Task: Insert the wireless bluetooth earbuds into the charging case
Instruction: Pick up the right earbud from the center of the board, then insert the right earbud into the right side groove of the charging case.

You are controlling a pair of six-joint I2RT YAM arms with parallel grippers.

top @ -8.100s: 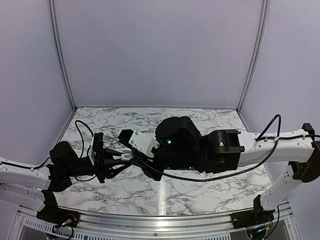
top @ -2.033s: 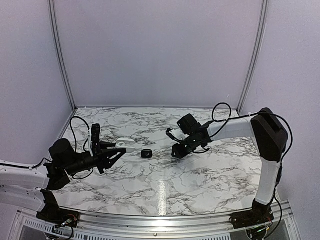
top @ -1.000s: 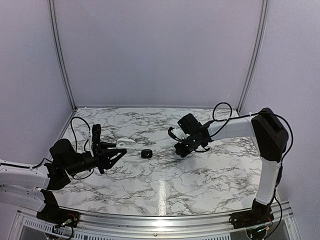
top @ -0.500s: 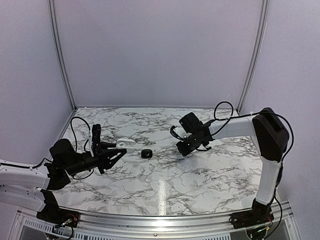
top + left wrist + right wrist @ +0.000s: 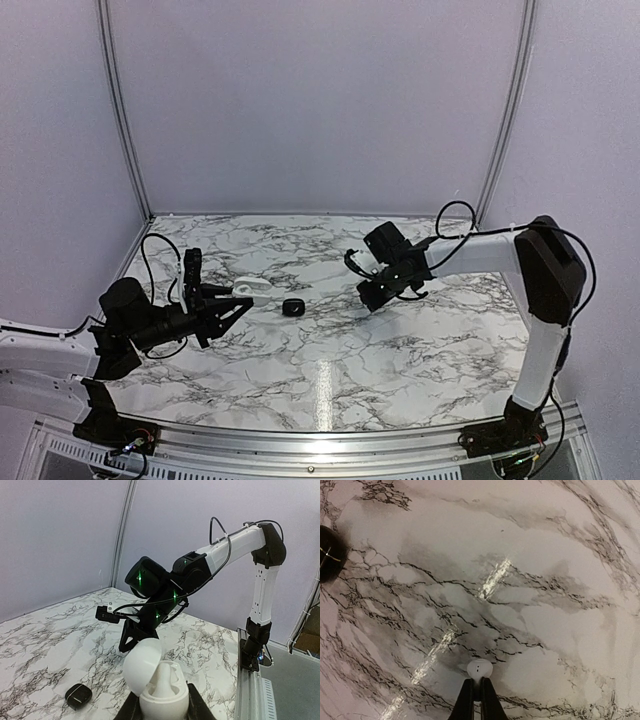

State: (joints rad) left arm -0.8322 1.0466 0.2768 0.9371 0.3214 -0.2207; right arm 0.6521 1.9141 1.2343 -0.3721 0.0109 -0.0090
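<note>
My left gripper (image 5: 162, 704) is shut on the white charging case (image 5: 163, 696) and holds it upright above the table, lid (image 5: 142, 661) open. One white earbud (image 5: 165, 676) stands in the case. In the top view the case (image 5: 254, 290) is at the left gripper (image 5: 238, 300). My right gripper (image 5: 475, 692) is shut on the stem of a second white earbud (image 5: 479, 669), just above the marble. In the top view the right gripper (image 5: 368, 298) is right of centre. No black buds show.
A black oval object (image 5: 292, 306) lies on the marble table (image 5: 330, 370) between the grippers; it shows in the left wrist view (image 5: 78, 696) and at the left edge of the right wrist view (image 5: 329, 552). A metal rail (image 5: 300, 435) runs along the near edge.
The right gripper has moved right and down toward the table and has just shut on the white earbud there. Eight seconds ago it was over the case. The left arm has moved a little.
</note>
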